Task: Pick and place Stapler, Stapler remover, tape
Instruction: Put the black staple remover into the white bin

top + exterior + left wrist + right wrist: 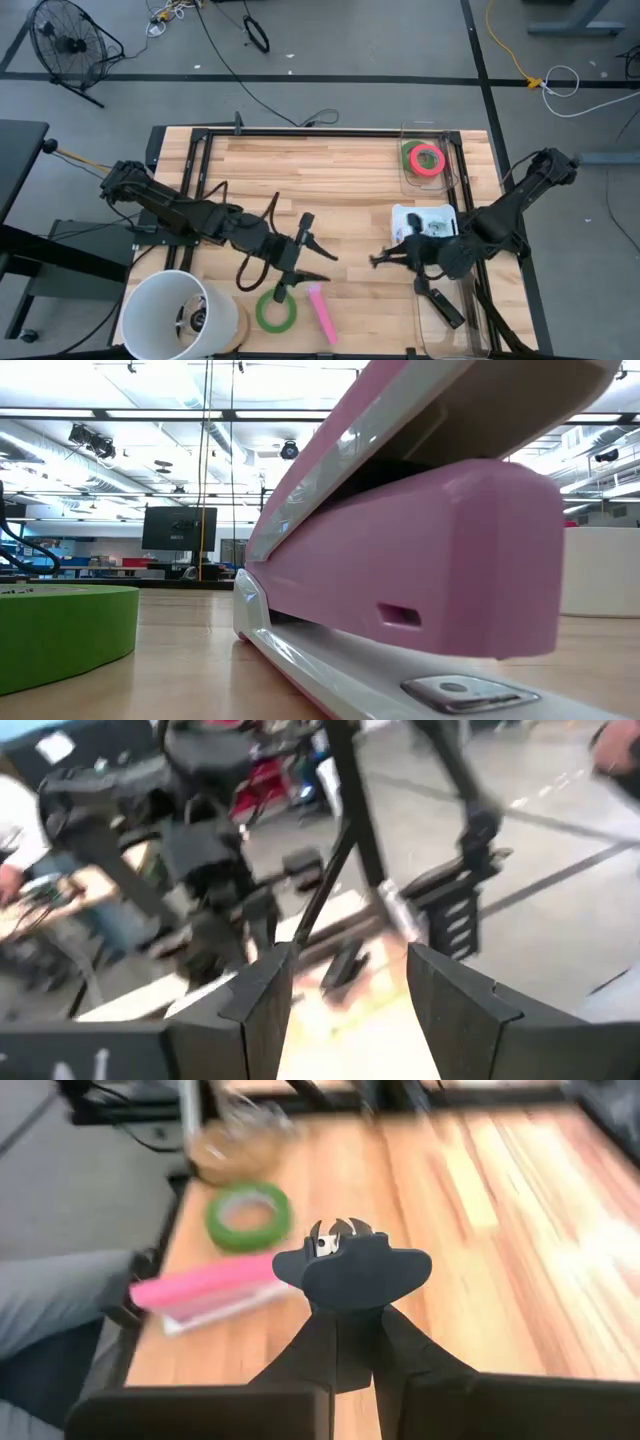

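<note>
High view: clear plastic tray (447,168) at far right desk (340,175) edge holds red-pink tape roll (428,159) nested on green roll (410,152). Second clear bin (432,318) beyond right pincer (378,260), near desk's right edge, holds dark object. Left pincer (312,252) spread, empty; green tape roll (275,311) and pink stapler (321,311) just beside it near front edge. Right wrist view alone shows right pincer pinching dark stapler remover (351,1265).
</note>
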Motion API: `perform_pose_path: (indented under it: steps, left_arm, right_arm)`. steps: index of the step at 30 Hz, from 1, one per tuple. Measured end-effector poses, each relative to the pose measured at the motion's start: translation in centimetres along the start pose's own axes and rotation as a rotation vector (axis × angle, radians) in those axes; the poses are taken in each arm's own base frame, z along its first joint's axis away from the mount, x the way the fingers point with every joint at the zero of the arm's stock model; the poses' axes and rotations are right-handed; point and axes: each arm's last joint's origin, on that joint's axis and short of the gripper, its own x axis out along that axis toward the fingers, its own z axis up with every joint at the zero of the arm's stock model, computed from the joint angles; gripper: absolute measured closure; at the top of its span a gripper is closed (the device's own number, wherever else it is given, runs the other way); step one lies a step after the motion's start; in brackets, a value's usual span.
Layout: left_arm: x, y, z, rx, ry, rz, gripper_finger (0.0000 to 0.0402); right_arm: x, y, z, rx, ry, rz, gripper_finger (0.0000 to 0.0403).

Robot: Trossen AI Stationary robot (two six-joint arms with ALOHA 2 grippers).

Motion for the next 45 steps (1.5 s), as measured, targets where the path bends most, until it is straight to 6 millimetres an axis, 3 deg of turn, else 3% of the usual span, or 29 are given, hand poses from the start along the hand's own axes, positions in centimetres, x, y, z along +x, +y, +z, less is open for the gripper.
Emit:
perform_pose_path:
  steps: [5, 19, 39, 45]
  left_arm:
    - [0.0, 0.3, -1.1, -0.039, 0.114, 0.044, 0.0202]
    - [-0.1, 0.3, -1.9, -0.101, 0.197, 0.035, 0.0203]
    - [-0.3, -0.1, -2.4, -0.115, 0.254, 0.018, 0.0203]
    - [-0.2, -0.1, -2.5, -0.115, 0.256, 0.018, 0.0203]
  right_arm:
    - [-1.9, -1.6, -1.7, 0.130, 0.127, -0.103, 0.0377]
    - [-5.2, -5.5, -5.8, 0.380, 0.538, -0.479, 0.0377]
    - [-5.7, -6.3, -6.0, 0.362, 0.500, -0.597, 0.0375]
    - [-5.7, -6.3, -6.0, 0.354, 0.493, -0.600, 0.0270]
